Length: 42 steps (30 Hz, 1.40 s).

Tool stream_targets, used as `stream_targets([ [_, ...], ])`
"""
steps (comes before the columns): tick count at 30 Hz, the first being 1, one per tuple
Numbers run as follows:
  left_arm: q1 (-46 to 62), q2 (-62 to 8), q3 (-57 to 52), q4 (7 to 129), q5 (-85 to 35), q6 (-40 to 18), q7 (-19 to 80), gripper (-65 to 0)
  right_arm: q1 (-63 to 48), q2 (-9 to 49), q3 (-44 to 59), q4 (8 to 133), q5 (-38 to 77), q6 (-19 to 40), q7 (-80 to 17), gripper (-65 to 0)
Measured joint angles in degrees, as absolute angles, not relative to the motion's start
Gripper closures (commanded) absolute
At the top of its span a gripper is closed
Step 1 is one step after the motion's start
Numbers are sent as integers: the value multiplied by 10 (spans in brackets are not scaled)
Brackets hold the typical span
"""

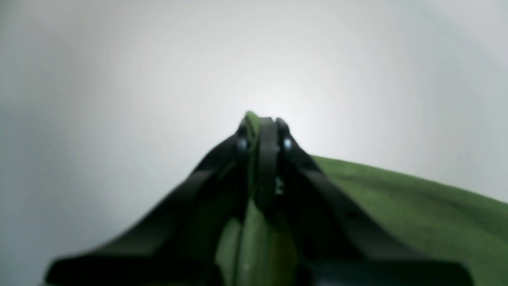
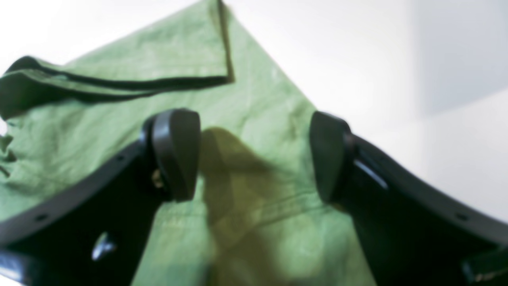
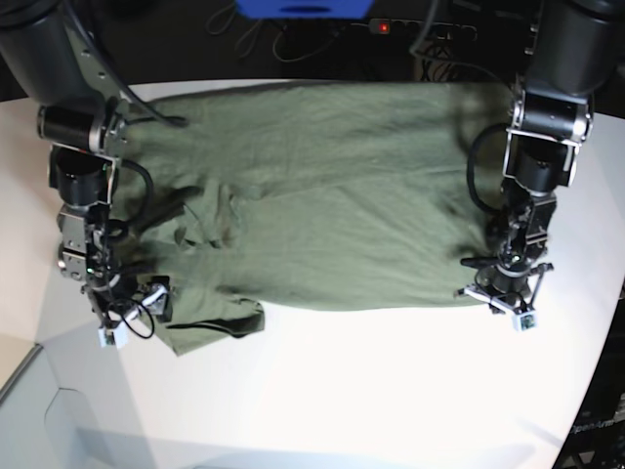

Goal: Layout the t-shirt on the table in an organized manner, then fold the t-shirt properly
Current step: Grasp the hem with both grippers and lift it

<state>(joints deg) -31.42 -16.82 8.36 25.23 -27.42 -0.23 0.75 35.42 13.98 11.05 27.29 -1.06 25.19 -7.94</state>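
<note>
The olive-green t-shirt [image 3: 332, 195] lies spread on the white table [image 3: 371, 391], its collar and a folded sleeve toward the left of the base view. My left gripper [image 3: 491, 291] stands at the shirt's near right corner. In the left wrist view the left gripper [image 1: 262, 125] is shut on a pinch of green cloth [image 1: 251, 119], and the t-shirt [image 1: 416, 206] trails off to the right. My right gripper [image 3: 132, 311] hangs over the near left sleeve. In the right wrist view the right gripper [image 2: 254, 159] is open, with the t-shirt [image 2: 254, 103] flat below and nothing between its fingers.
A blue object [image 3: 303, 8], a power strip with a red light [image 3: 386, 26] and cables lie behind the table. The table's curved edge [image 3: 601, 332] runs close to the left arm on the right. Bare white tabletop extends in front of the shirt.
</note>
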Motion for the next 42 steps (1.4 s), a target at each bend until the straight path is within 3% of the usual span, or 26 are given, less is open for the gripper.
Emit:
stream_targets([
  [3,-314,-168,84,252,-274,-2,8,-2,355,147,81,252,-6,216,-45,-414],
  [5,-314,-168,84,252,-274,-3,7,-2,357,154,56,243,-6,202,-39,-369],
  [10,-310,-168,84,253,-274,-2,-1,-2,362,164,12,229,-1,190,-25,-83],
  [12,-310,-168,84,253,-274,-2,-1,-2,362,165,6,227,1,190,-24,0],
  [23,-272,-173,81,328,-277,0,24,-2,353,171,10,262,-2,195,-56,0],
  [35,-178,-187,78,528,-277,-1,45,-2,187,157,132,618,-10,197,-176,0],
  [42,-118,-182,-21,597,-279,0,98,-2,101,136,171,773,-11,200,-235,0],
])
